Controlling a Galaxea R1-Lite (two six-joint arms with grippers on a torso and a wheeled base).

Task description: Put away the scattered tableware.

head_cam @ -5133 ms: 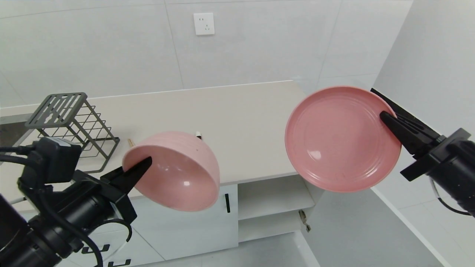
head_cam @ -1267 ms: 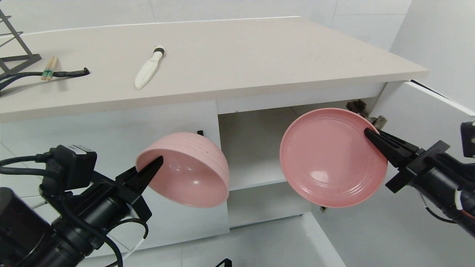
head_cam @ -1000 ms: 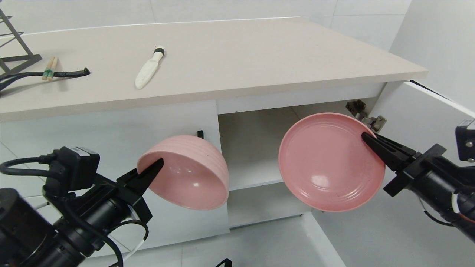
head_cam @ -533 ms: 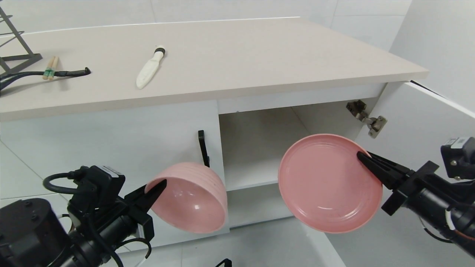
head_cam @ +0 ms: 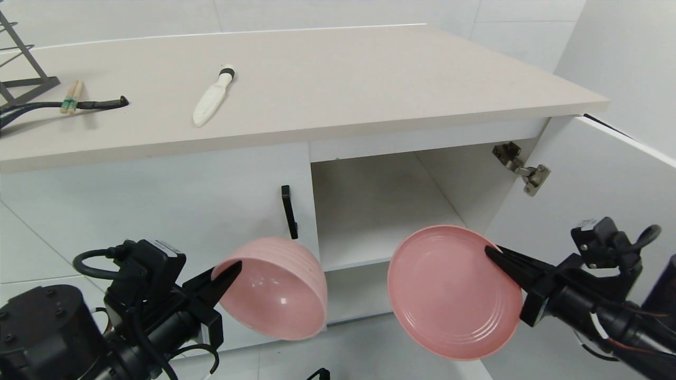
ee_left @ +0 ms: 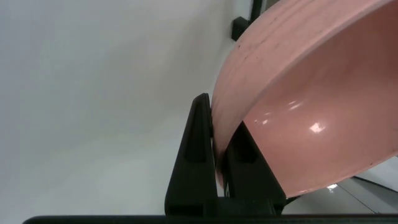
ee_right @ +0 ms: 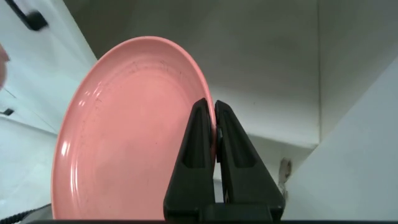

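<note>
My left gripper is shut on the rim of a pink bowl, held tilted in front of the closed cabinet door, low down. In the left wrist view the gripper pinches the bowl wall. My right gripper is shut on the edge of a pink plate, held on edge before the open cabinet compartment. The right wrist view has the gripper clamped on the plate rim, facing the shelf. A white knife-like utensil and chopsticks lie on the counter.
The cabinet's right door stands swung open beside my right arm. The left door with its black handle is closed. A wire rack and a black cable sit at the counter's far left. The countertop overhangs the compartment.
The head view dropped early on. Since then both arms have lowered: the bowl sank below the door handle, and the plate moved down and slightly left, level with the cabinet's lower shelf.
</note>
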